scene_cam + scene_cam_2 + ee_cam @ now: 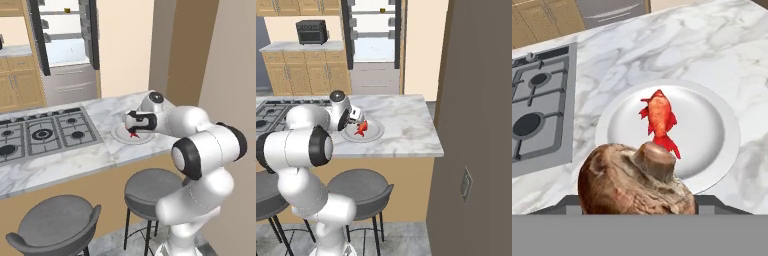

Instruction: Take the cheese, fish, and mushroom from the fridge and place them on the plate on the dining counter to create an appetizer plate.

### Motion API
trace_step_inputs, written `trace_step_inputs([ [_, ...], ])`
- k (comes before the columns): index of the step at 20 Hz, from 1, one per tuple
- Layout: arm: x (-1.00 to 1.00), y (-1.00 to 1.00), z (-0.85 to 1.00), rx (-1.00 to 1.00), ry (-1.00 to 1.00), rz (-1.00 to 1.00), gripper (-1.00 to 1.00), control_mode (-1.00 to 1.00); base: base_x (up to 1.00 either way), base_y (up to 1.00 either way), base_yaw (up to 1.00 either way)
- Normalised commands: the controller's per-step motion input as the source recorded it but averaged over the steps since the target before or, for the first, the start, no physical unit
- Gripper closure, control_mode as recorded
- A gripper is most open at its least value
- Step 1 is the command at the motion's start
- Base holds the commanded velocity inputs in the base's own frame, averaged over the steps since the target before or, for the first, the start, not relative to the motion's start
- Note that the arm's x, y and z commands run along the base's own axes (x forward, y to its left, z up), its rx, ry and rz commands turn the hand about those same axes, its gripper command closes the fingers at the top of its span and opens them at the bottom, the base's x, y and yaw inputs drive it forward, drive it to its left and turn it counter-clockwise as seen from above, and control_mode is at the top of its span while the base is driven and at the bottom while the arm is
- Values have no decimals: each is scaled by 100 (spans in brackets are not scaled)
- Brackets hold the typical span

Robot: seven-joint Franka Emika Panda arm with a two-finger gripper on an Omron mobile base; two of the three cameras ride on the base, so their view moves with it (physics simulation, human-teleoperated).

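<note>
The tool (134, 123) is clamped on the mushroom (637, 182), hovering over the plate's (722, 145) near rim. Released here, the round brown cap could roll off onto the counter (677, 45) or knock the red fish (660, 120) lying just beyond, mid-plate. The cheese seems still unfetched.

Arm (200, 165): glossy white rounded shells, bulbous links joined by black bands at each joint. One black-ringed joint at about 3 o'clock in the left base view, another at 9 o'clock in the right base view. Wrist capped by a dark disc; hand housing black and white.
</note>
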Motion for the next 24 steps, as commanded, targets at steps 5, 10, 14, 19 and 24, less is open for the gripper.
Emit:
trace_step_inputs([
  [5,43,3,-36,0,0,0,100,-100,0,0,0],
  [10,38,10,-38,0,0,0,100,-100,0,0,0],
  [14,32,24,-32,0,0,0,100,-100,0,0,0],
  [19,28,16,-28,0,0,0,100,-100,0,0,0],
  [24,35,0,-34,0,0,-2,100,-100,0,0,0],
])
